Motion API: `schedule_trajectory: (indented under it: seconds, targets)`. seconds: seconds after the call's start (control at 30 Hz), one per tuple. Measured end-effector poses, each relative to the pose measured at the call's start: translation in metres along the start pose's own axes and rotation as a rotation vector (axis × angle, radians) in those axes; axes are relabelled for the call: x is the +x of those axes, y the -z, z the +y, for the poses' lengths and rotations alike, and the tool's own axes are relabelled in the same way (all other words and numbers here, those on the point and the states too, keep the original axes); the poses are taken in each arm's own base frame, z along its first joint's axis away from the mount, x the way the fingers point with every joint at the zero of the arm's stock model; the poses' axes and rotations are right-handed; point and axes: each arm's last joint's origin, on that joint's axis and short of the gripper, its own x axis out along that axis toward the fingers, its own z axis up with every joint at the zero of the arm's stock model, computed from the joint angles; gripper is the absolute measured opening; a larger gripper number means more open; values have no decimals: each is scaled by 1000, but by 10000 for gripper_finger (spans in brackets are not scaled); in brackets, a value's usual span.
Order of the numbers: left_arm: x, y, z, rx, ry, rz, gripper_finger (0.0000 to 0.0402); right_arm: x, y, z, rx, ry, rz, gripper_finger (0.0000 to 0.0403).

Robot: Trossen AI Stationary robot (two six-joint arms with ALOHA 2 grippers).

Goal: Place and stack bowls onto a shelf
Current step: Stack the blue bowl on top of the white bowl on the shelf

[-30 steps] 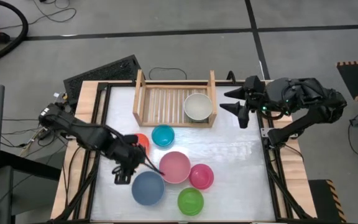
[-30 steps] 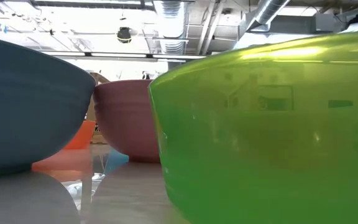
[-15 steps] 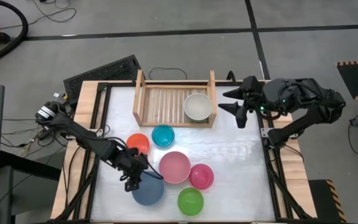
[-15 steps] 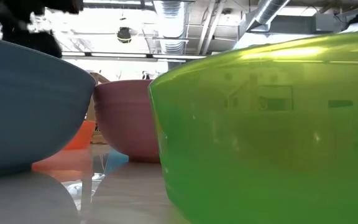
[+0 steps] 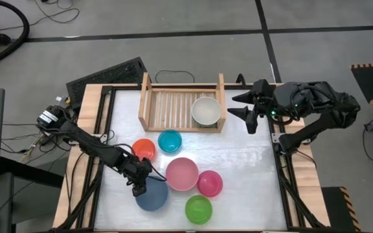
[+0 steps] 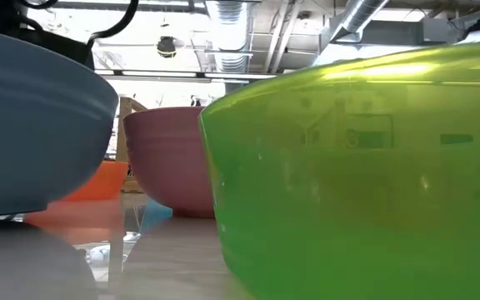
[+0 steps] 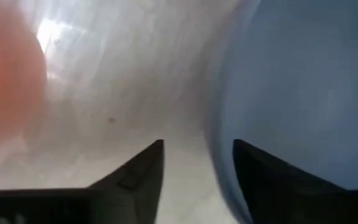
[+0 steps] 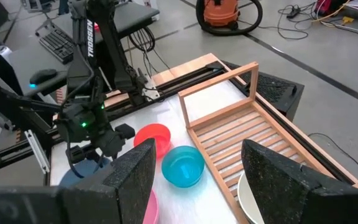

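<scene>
My left gripper is open and low over the left rim of the blue bowl, near the table's near-left part. In its wrist view one finger stands inside the bowl and one outside. Close by on the table are the pink bowl, magenta bowl, lime green bowl, teal bowl and red-orange bowl. The cream-white bowl sits at the right end of the wooden shelf. My right gripper hangs open just right of the shelf. A dark green bowl is not in view. My left gripper straddles the blue bowl's left rim, coming from above and slanting down. One finger is inside against the inner wall and the other is outside, with a gap to the rim. The bowl looks tipped, one edge of its base off the table.
The pink bowl stands right beside the blue one, and the red-orange bowl is just beyond my left gripper. The shelf's left and middle slats are bare. Open table lies to the right. Wooden frame rails edge the table.
My left gripper has moved toward the table's near edge and down, from beside the red-orange bowl onto the blue bowl's left rim. The blue bowl has shifted slightly toward the table's left and tipped a little. My right arm has kept still.
</scene>
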Motion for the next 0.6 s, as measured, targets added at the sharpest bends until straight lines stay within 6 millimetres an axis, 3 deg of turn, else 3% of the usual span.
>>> schedule_trajectory:
  seconds: [0.23,0.4,0.6]
  targets:
    - [0,-1,-3,-6,60,31,19,0,0,0,0,6,-3,265]
    - [-4,-1,-9,-3,110,102,2,0,0,0,-34,6,-2,265]
    - [-30,-4,-19,2,105,155,0,0,0,1,-79,-41,16,265]
